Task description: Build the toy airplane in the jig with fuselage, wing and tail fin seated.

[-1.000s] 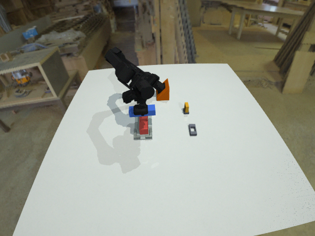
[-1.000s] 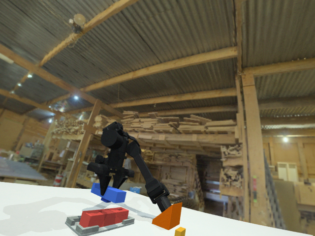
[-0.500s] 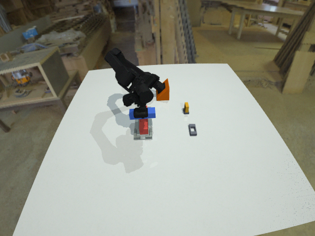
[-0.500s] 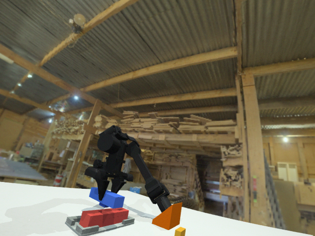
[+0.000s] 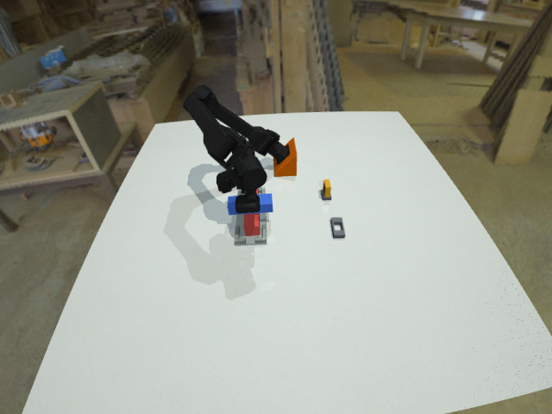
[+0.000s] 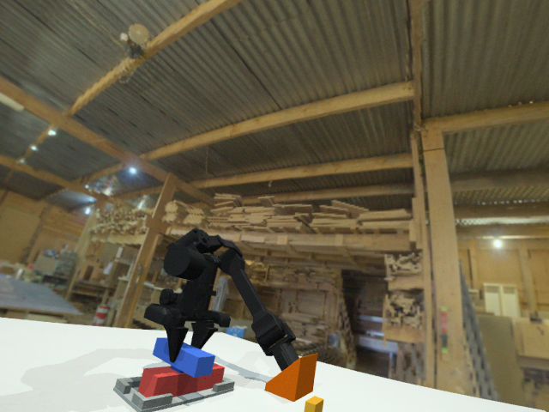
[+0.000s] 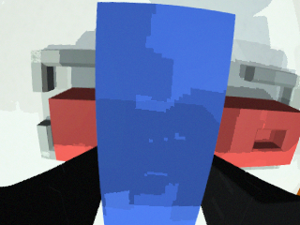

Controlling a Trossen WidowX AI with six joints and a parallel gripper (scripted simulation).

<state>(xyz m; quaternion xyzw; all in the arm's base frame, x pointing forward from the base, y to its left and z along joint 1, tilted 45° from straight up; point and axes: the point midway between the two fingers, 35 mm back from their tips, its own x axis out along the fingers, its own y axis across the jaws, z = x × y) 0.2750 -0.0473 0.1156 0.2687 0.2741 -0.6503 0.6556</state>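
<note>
My gripper (image 5: 247,203) (image 6: 184,350) (image 7: 152,153) is shut on the blue wing (image 5: 266,203) (image 6: 197,361) (image 7: 164,88). It holds the wing crosswise over the red fuselage (image 5: 252,224) (image 6: 175,382) (image 7: 250,131), low enough to be at its top face. The wing looks slightly tilted in the exterior view. I cannot tell whether its tab is in the socket. The fuselage lies in the grey cradle (image 5: 249,241) (image 6: 133,396) (image 7: 63,58). Its tail socket (image 7: 265,142) is open. The yellow tail fin (image 5: 326,187) (image 6: 314,404) stands on a small grey stand to the right.
An orange wedge (image 5: 285,159) (image 6: 292,377) stands on the table behind the cradle, by the arm's base. A small empty grey holder (image 5: 337,223) lies on the table in front of the tail fin.
</note>
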